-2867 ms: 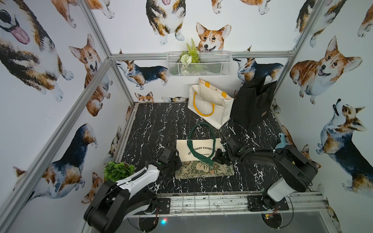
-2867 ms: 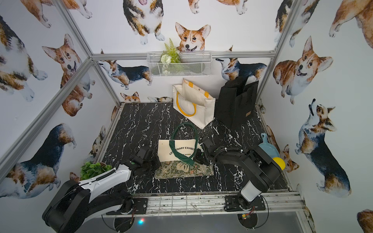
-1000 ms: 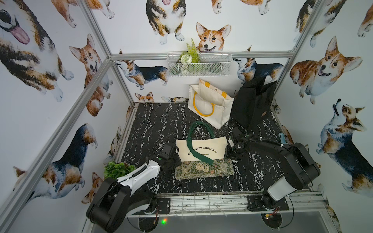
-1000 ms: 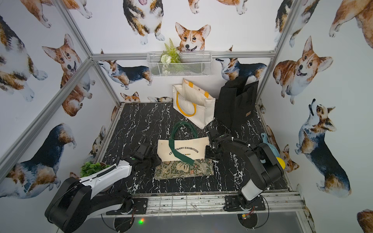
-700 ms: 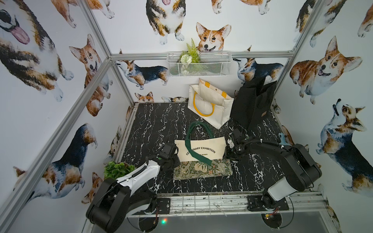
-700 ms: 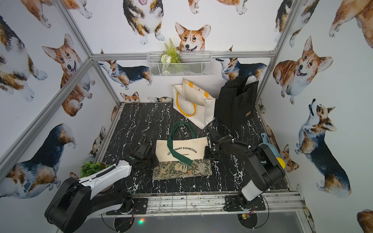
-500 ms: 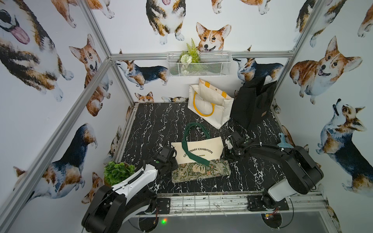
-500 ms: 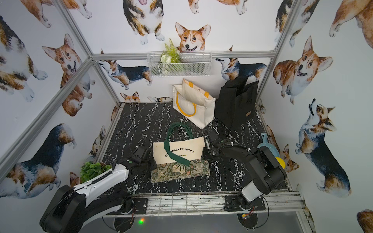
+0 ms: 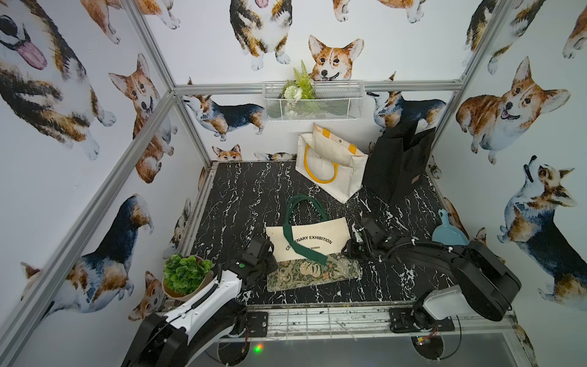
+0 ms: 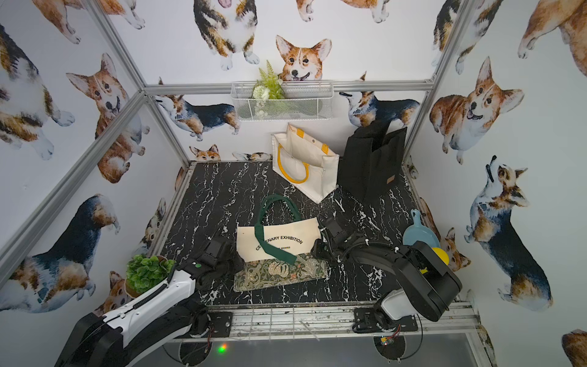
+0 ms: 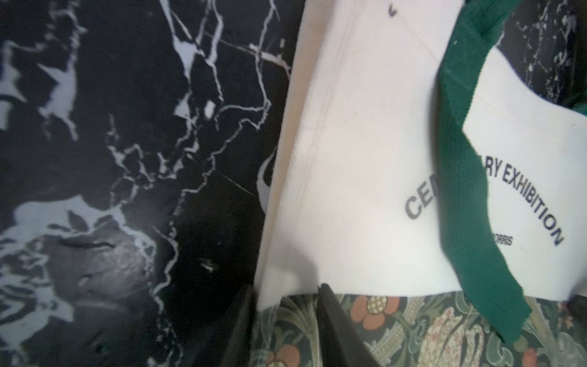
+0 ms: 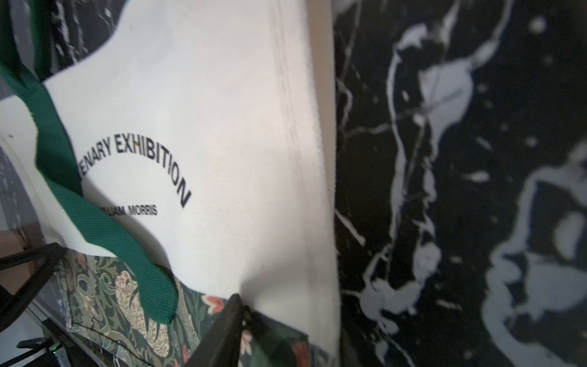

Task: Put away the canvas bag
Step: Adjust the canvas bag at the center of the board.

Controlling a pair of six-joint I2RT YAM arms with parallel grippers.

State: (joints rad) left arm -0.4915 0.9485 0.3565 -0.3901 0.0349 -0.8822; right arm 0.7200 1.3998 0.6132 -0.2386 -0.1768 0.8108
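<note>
The canvas bag point(image 9: 313, 233) point(image 10: 281, 236) lies flat on the black marble table, cream above with printed lettering, floral cloth below. One green handle point(image 9: 306, 252) crosses its face; the other loops toward the back. My left gripper point(image 9: 270, 260) point(image 10: 236, 262) is at the bag's left edge. In the left wrist view it point(image 11: 286, 305) is open, its fingertips straddling the cream corner point(image 11: 276, 286). My right gripper point(image 9: 347, 251) point(image 10: 314, 249) is at the bag's right edge. In the right wrist view point(image 12: 279, 314) one finger point(image 12: 230, 317) rests on the floral cloth; the cream edge hides the other.
A white tote with yellow handles point(image 9: 330, 165) and a black bag point(image 9: 397, 165) stand at the back. A potted plant point(image 9: 185, 275) sits at the front left corner and a blue dustpan point(image 9: 449, 233) at the right wall. A wire basket point(image 9: 313, 101) hangs on the back wall.
The bag has slid a little to the left and turned slightly. Both arms stay at its two side edges.
</note>
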